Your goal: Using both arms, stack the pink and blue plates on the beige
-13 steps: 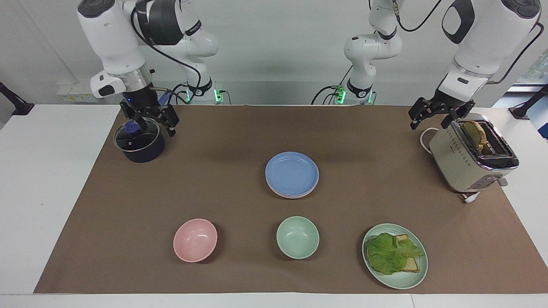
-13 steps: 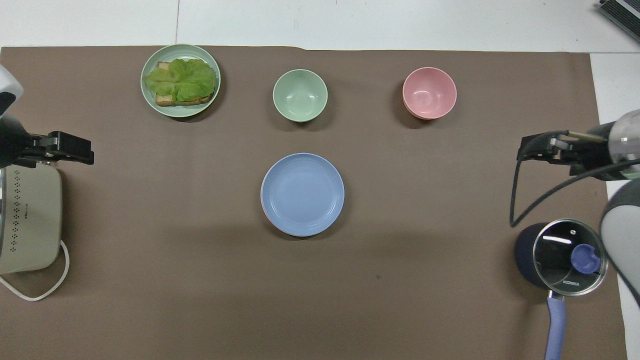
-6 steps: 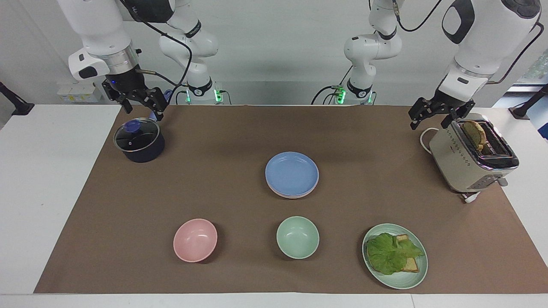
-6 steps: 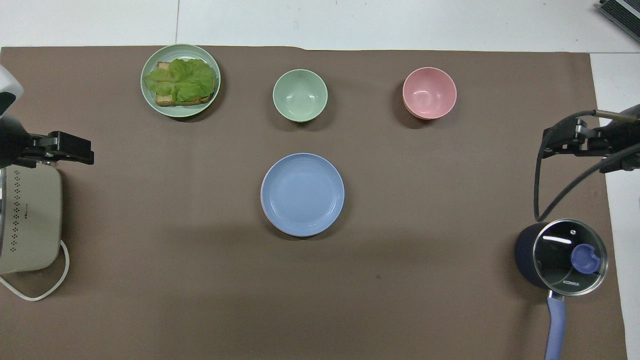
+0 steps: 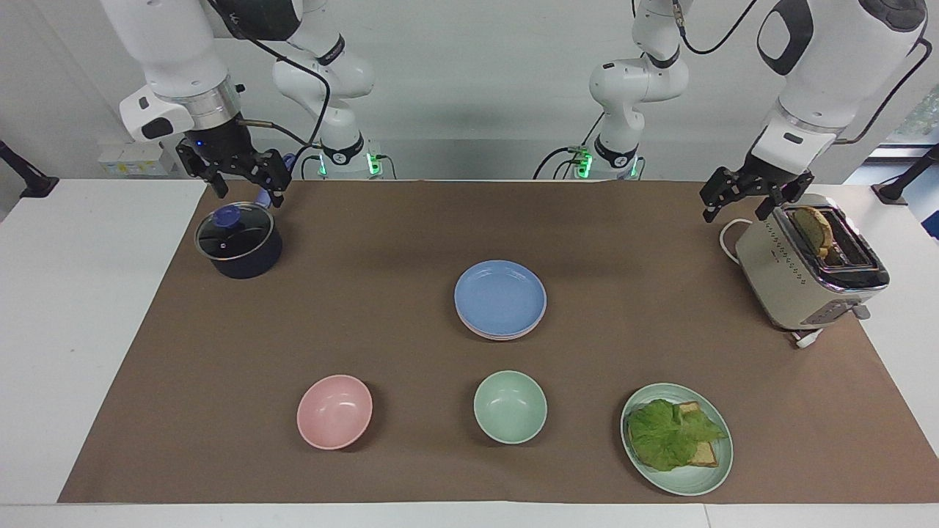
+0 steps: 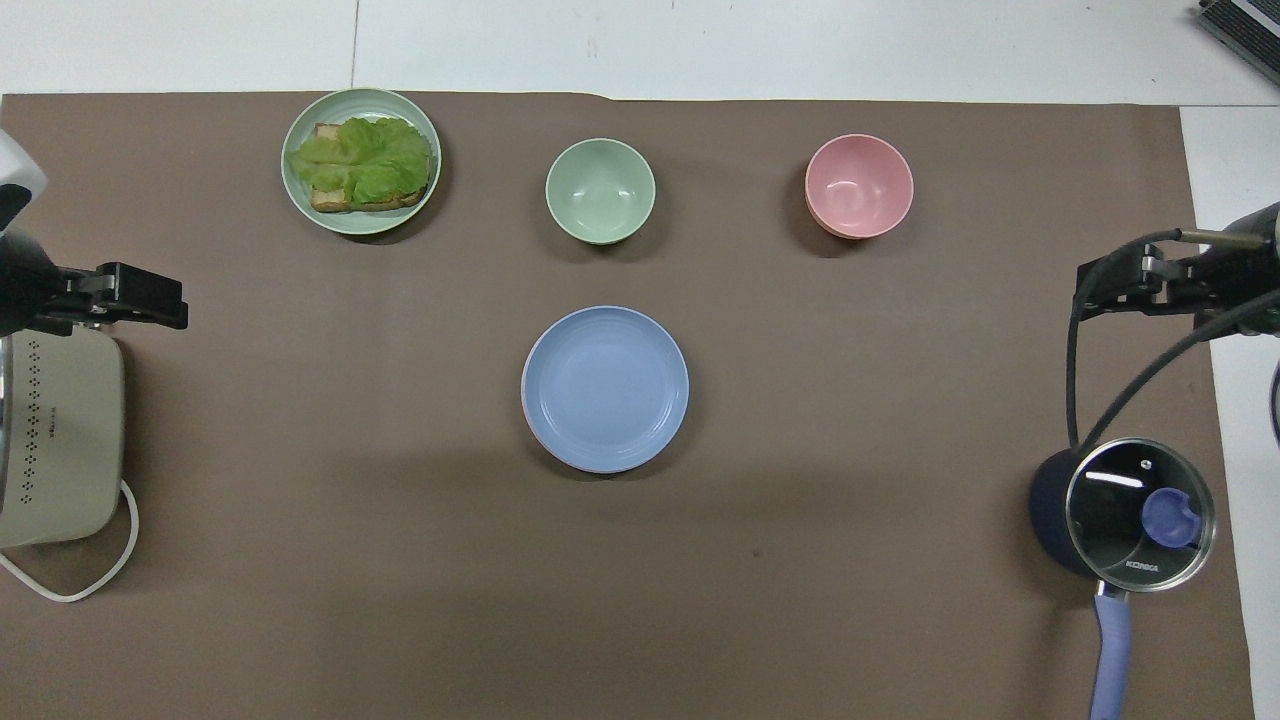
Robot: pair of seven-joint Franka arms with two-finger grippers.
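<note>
On the brown mat covering the white table (image 5: 88, 330), the round matte periwinkle blue plate (image 5: 499, 296) tops a stack mid-table; a pale pink plate's rim (image 5: 490, 334) peeks beneath (beige plate hidden). Stacking looks finished. The left gripper (image 5: 747, 199) over the toaster (image 5: 810, 271) and the right gripper (image 5: 236, 180) over the lidded pot (image 5: 238, 243) both hang wide, empty.

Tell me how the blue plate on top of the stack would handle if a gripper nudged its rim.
The blue plate looks rigid and shallow, so it would probably slide rather than tip. Its matte surface on the pink plate beneath may drag the stack along. It looks light.
</note>
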